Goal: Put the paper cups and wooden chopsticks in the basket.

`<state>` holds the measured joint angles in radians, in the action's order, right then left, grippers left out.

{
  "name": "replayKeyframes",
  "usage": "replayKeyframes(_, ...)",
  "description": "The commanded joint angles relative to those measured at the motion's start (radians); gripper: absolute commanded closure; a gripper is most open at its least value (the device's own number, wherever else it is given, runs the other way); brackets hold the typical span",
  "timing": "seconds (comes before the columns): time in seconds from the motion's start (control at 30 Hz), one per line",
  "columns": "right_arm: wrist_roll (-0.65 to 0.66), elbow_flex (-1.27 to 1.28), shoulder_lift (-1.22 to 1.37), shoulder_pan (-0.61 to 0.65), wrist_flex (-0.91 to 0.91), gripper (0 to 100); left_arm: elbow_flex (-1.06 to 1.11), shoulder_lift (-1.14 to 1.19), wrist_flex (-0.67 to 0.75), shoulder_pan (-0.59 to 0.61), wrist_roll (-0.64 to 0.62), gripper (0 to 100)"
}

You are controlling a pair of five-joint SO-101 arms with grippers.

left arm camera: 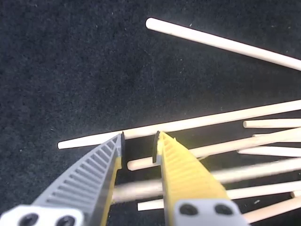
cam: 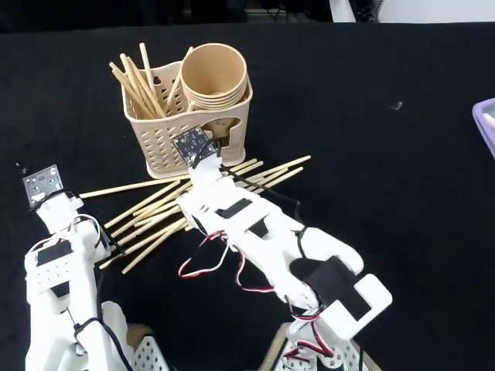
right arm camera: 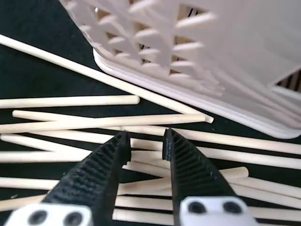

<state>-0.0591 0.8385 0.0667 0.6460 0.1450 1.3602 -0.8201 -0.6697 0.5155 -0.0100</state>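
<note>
A beige slotted basket (cam: 186,127) holds a stack of paper cups (cam: 214,73) and several upright wooden chopsticks (cam: 138,81). More chopsticks (cam: 166,207) lie loose on the black table in front of it. My left gripper (left arm camera: 139,143) hangs open over the left ends of those chopsticks (left arm camera: 188,123), its grey and yellow fingertips just above one stick. Close by the basket's wall (right arm camera: 197,61), my right gripper (right arm camera: 146,140) is open over the pile (right arm camera: 94,122), black fingers straddling a stick. In the high view the left arm (cam: 58,255) stands at the left and the right arm (cam: 232,212) in the middle.
A purple object (cam: 486,124) shows at the table's right edge. Red and white wires (cam: 209,259) hang under the right arm. Black cloth (cam: 371,154) covers the table to the right of the basket.
</note>
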Motion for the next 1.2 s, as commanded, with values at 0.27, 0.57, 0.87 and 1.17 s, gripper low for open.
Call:
replayKeyframes(0.27,0.003,-0.133,-0.027,0.008,0.374,87.1,-0.016,-0.011,0.012,0.002,-0.005,87)
replayKeyframes(0.57,0.144,-0.131,-0.062,0.006,0.586,86.8,-0.016,-0.011,0.012,0.002,-0.005,87)
replayKeyframes(0.87,0.084,-0.131,-0.228,0.035,0.459,86.8,-0.016,-0.011,0.012,0.002,-0.005,87)
replayKeyframes(1.17,-0.144,-0.047,-0.099,0.138,-0.124,86.8,-0.016,-0.014,0.012,0.005,-0.008,87)
